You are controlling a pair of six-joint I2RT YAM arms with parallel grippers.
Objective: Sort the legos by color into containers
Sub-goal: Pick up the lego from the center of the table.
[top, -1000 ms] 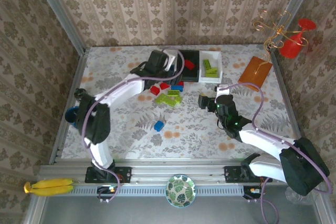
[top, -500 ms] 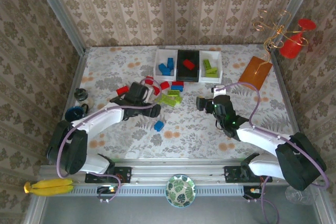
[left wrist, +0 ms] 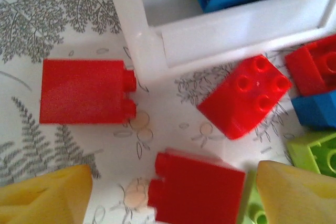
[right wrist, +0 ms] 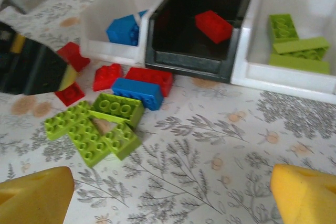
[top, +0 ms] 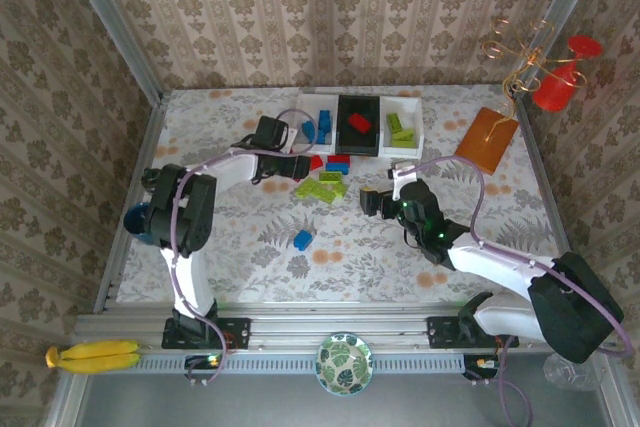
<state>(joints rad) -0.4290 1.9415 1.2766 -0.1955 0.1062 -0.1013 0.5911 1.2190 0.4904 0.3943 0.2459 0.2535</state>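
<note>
- the left end effector [left wrist: 173,195] hangs low over the surface [top: 230,237], just on the near side of the left white tray [left wrist: 236,27]. its yellow fingers [left wrist: 44,198] are spread and pinch nothing.
- a flat red brick [left wrist: 197,195] lies on the surface between those fingers. it is close to the right finger and apart from the left one.
- a smooth-sided red brick [left wrist: 84,92] lies on its side with its studs at the tray's corner (touching or just short of it, i cannot tell which).
- a four-stud red brick [left wrist: 242,95] sits stud-up just near of the tray's front wall.
- the right end effector [top: 372,199] is over the middle of the surface, to the right of the loose pile and well apart from the trays. its fingers [right wrist: 34,198] are spread wide with nothing between them.
- three trays stand in a row at the far side of the surface.
- the left white tray holds blue bricks [right wrist: 125,29].
- the black tray [right wrist: 184,61] in the middle holds a single red lego [right wrist: 213,25].
- the right white tray [right wrist: 278,85] holds lime green bricks [right wrist: 294,43].
- the loose pile lies just near of the left white tray and the black tray. in it, a long blue brick [right wrist: 136,92] rests against a long red brick [right wrist: 152,77].
- a lime green cluster [right wrist: 94,127] of several pieces lies close together, just near of those two.
- a lone blue brick [top: 303,239] lies nearer the arm bases, well apart from the pile.
- a flat orange board [top: 487,137] lies to the right of the trays.
</note>
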